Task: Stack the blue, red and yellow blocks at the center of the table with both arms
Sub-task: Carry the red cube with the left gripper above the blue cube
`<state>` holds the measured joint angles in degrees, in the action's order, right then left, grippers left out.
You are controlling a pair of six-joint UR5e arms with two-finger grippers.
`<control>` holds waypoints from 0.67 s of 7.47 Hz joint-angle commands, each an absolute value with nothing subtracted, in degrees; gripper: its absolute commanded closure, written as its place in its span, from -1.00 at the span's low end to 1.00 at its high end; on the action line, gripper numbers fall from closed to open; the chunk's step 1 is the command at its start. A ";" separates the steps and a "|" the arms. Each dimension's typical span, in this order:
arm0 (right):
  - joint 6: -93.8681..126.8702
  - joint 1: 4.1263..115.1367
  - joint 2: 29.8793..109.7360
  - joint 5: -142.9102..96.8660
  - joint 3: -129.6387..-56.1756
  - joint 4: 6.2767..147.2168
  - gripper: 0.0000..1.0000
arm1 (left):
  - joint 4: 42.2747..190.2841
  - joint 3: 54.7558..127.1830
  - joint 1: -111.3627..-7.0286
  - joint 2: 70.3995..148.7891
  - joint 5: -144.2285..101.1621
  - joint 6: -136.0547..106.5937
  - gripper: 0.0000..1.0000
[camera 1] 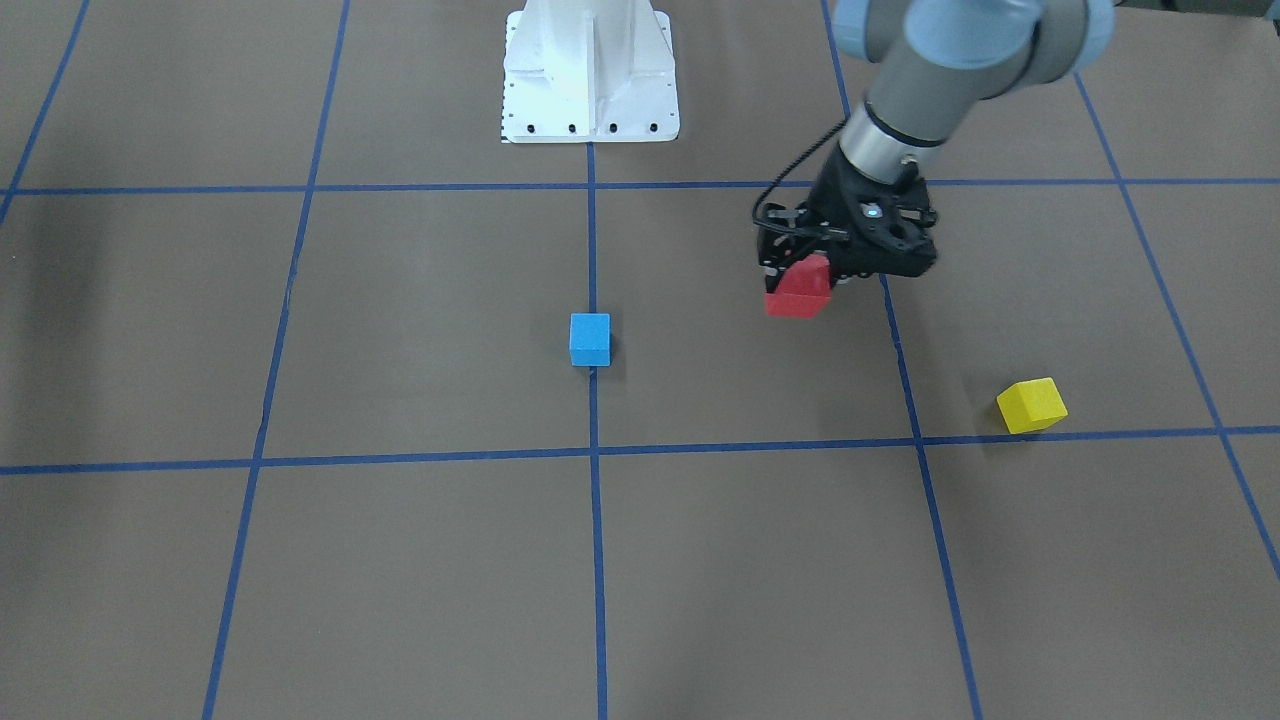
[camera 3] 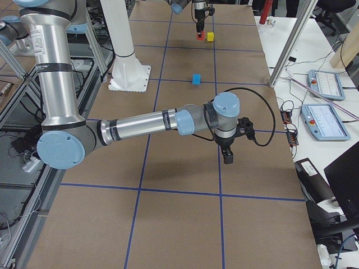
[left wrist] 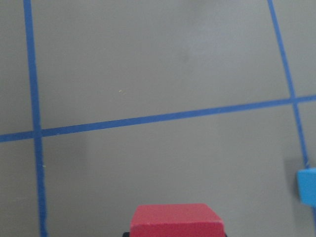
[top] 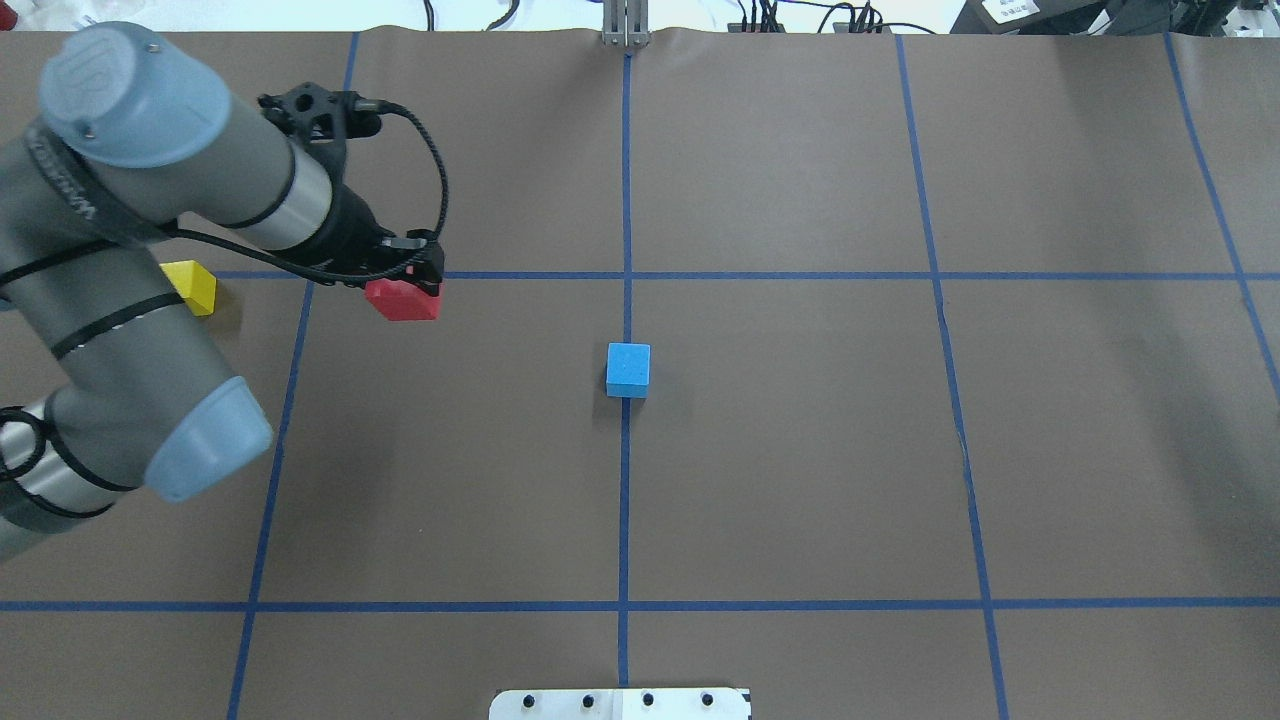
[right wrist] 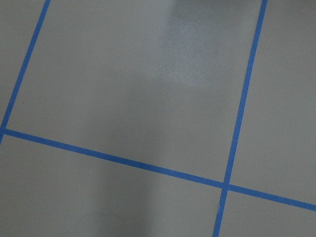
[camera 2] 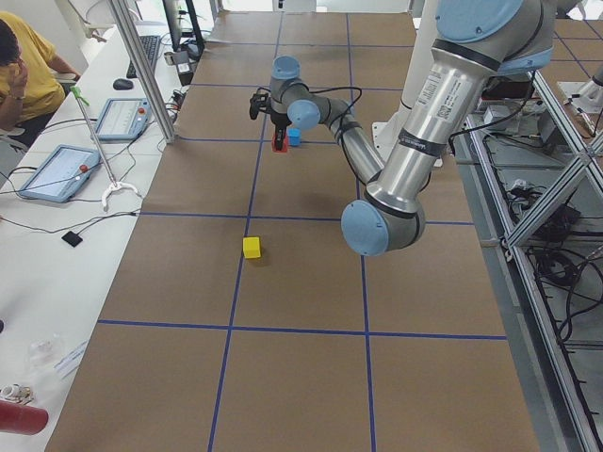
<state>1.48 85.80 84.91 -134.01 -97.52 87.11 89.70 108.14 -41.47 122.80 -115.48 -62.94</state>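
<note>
My left gripper (camera 1: pixel 812 272) is shut on the red block (camera 1: pixel 798 293) and holds it above the table, to the robot's left of centre; the block also shows in the overhead view (top: pixel 402 300) and at the bottom of the left wrist view (left wrist: pixel 175 219). The blue block (camera 1: pixel 590 339) sits on the centre line of the table (top: pixel 628 369). The yellow block (camera 1: pixel 1032 405) lies further to the robot's left (top: pixel 192 286), partly behind the left arm. My right gripper (camera 3: pixel 228 158) shows only in the exterior right view, low over bare table; I cannot tell if it is open or shut.
The table is brown with a blue tape grid. The robot's white base (camera 1: pixel 590 75) stands at the table's edge. Operator desks with tablets (camera 2: pixel 57 171) line the far side. The right wrist view shows only bare table and tape lines.
</note>
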 commanded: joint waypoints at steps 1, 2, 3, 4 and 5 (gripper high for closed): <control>1.23 86.48 85.69 -134.12 -97.56 87.01 -1.00 | 85.34 98.06 -34.04 137.48 -110.66 -69.16 1.00; 1.23 86.66 85.69 -133.95 -97.56 87.01 -1.00 | 85.43 92.52 -32.88 141.99 -109.70 -69.17 1.00; 1.23 86.75 85.69 -133.86 -97.47 87.01 -1.00 | 86.30 88.20 -29.74 143.51 -105.60 -69.17 1.00; 1.23 86.75 85.78 -133.94 -97.47 87.10 -1.00 | 86.92 86.15 -28.75 144.31 -104.08 -69.26 1.00; 1.32 86.75 85.78 -133.95 -97.47 87.10 -1.00 | 87.18 85.78 -28.74 144.32 -103.98 -68.56 1.00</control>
